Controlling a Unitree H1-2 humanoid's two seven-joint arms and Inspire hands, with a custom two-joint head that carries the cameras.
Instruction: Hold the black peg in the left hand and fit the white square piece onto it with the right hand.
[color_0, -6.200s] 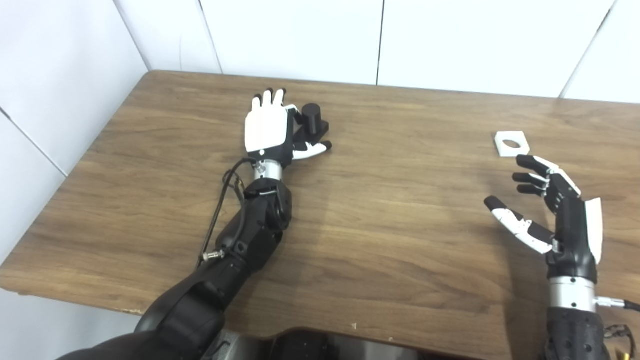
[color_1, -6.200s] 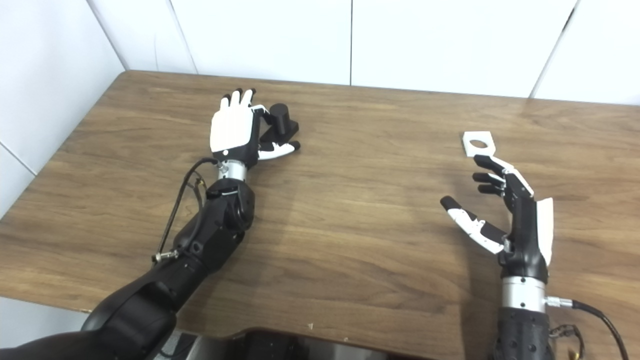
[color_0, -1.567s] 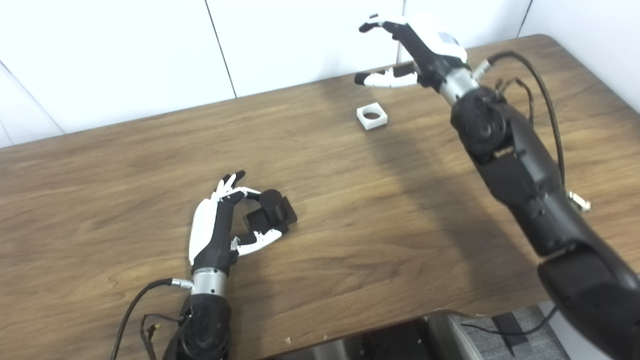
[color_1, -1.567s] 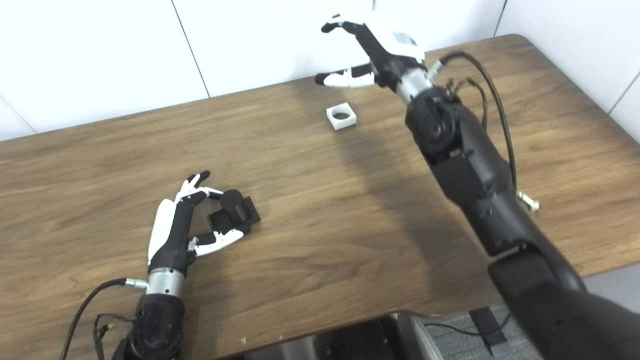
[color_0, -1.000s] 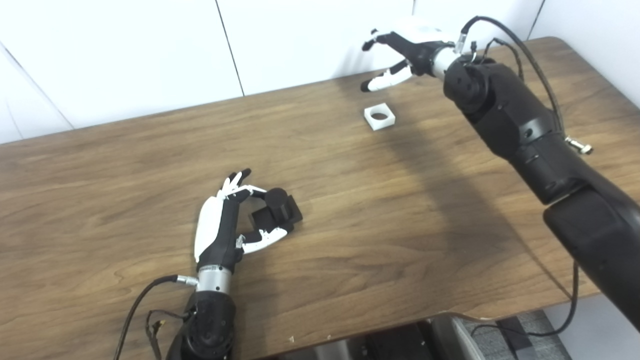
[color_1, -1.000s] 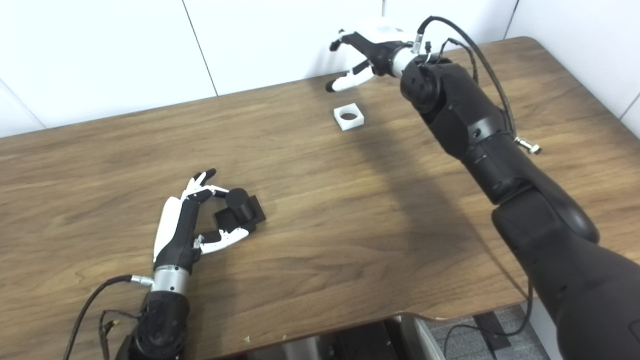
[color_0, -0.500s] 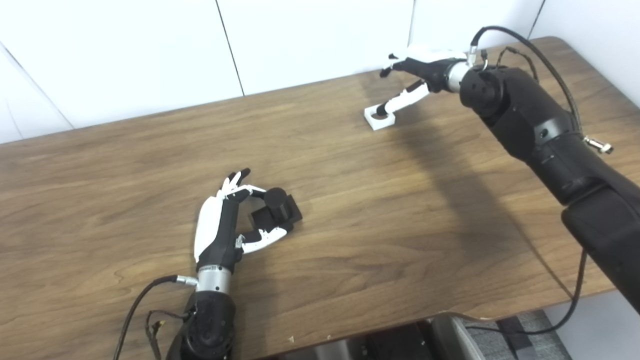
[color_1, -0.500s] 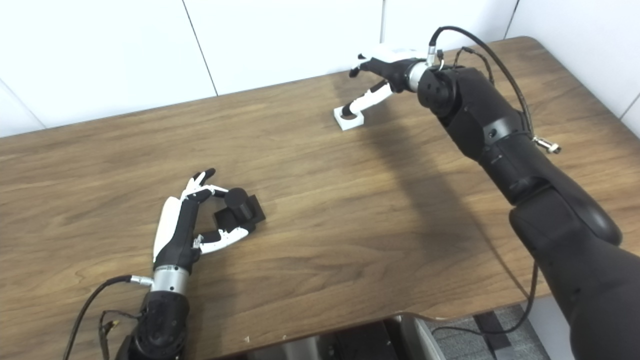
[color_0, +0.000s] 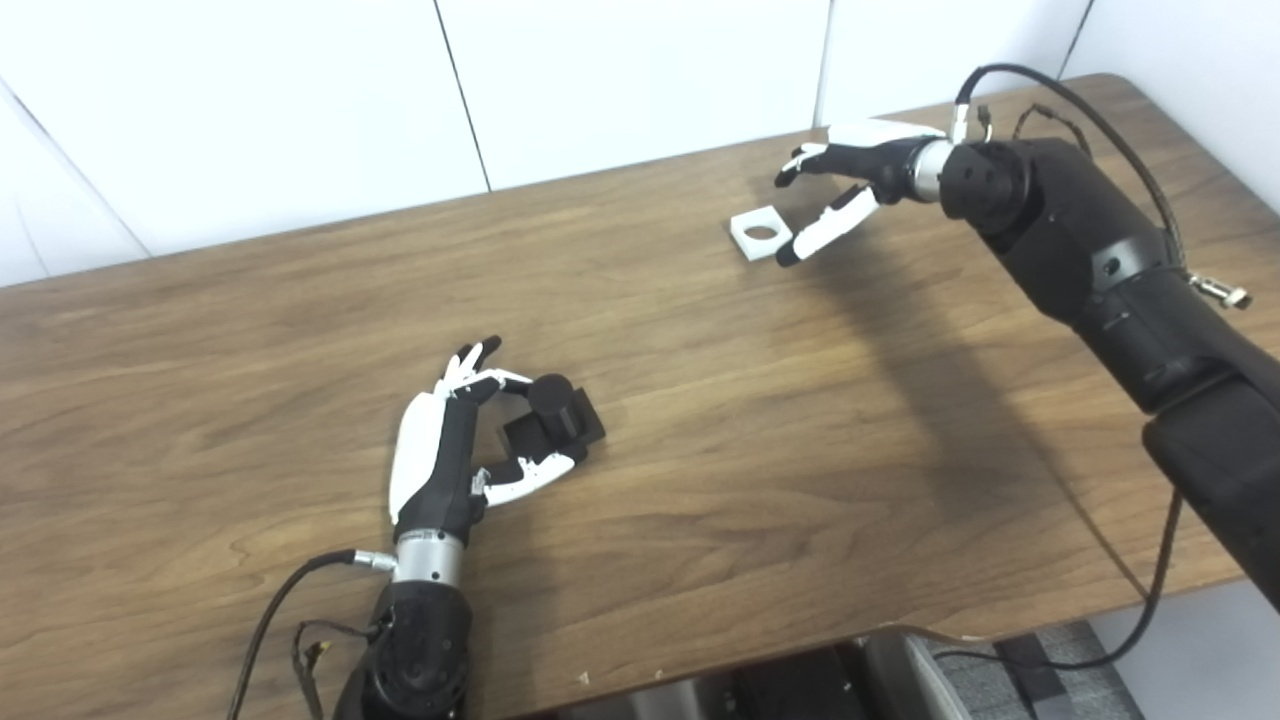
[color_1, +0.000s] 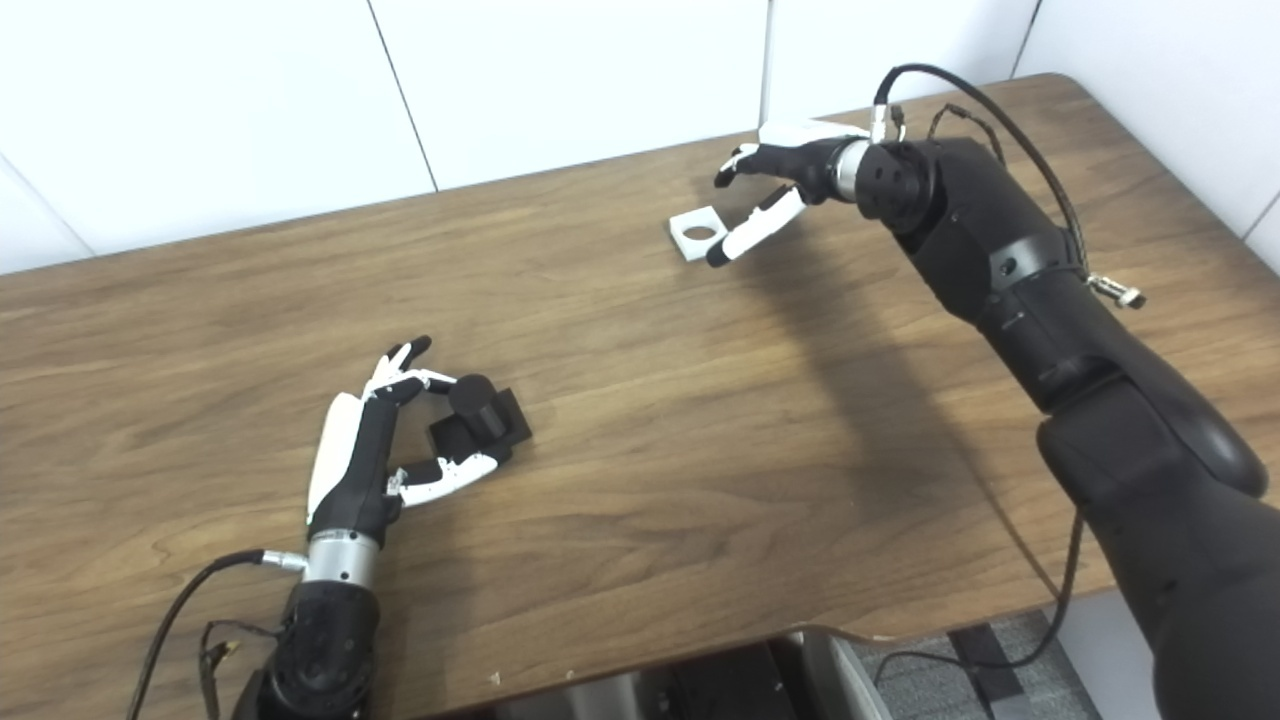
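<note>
While the right fingers are spread with nothing between them, the thumb reaching down beside the white square piece, I read this as the reach-to-grasp step for the right hand, upper right of the frame. The piece lies flat on the desk, hole up, at the near-left tip of that hand; whether the thumb tip touches its edge I cannot tell.

Left fingers curl around the black peg, thumb under its square base, lower left of centre. The left hand rests on the desk, and the peg looks tilted in the grasp, its round post pointing up and to the left.

My judgement: peg secured, square not yet picked up, so the task is well short of halfway. The next move calls for closing thumb and fingers across opposite edges of the square, lifting it clear, carrying it down-left, then lining its hole over the post.

Risk as I see it: the thin piece sliding away under a one-sided push.
</note>
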